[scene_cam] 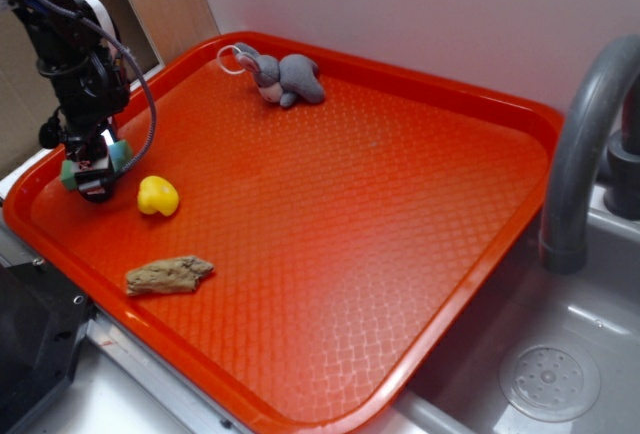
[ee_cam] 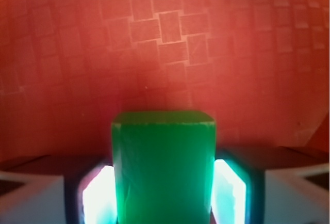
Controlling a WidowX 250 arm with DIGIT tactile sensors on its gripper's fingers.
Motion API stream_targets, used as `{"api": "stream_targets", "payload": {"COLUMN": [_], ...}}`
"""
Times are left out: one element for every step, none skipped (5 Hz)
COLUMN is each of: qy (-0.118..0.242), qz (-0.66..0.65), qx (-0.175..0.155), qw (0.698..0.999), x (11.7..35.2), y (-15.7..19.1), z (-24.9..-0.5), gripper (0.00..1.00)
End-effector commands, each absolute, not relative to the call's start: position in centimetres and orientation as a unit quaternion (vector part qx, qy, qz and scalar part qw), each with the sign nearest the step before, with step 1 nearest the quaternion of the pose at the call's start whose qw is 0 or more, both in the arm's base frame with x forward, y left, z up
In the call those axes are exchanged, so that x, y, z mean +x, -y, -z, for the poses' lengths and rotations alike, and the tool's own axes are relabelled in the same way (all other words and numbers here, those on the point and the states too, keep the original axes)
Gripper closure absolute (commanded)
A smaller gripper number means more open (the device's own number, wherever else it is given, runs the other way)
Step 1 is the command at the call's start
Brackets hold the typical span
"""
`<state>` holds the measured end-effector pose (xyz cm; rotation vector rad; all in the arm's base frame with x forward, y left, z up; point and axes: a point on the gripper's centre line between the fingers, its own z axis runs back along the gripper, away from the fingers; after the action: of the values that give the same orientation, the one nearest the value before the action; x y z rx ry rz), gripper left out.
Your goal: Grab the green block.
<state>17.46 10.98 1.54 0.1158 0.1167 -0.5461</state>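
Gripping looks done: your black gripper (scene_cam: 92,176) at the tray's left edge is clamped on the small matte green rectangular block (scene_cam: 118,155), ends poking out both sides. Wrist view confirms it, block (ee_cam: 163,167) sitting between the jaws. Can't tell if it's off the surface yet; I'd say only a lift is left. Moving right: yellow rounded lump (scene_cam: 158,195), rough brown wood-like piece (scene_cam: 168,275), grey plush toy (scene_cam: 285,78), all on the textured red plastic tray (scene_cam: 400,234). Grey faucet (scene_cam: 585,134) and sink at far right.
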Motion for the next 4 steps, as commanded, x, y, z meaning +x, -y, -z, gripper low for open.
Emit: {"api": "stream_targets", "payload": {"qy": [0.030,0.042,0.062,0.043], "qz": [0.099,0.036,-0.014,-0.038], "qx": [0.156,0.105,0.056,0.009], "qw": [0.982,0.993,0.996,0.998], "x": [20.8,21.6,21.4,21.5], "y": [-8.6,-7.3,-4.6,-2.4], "z": [-11.5,-16.7,-21.9,-26.1], "gripper": [1.00,1.00,1.00,1.00]}}
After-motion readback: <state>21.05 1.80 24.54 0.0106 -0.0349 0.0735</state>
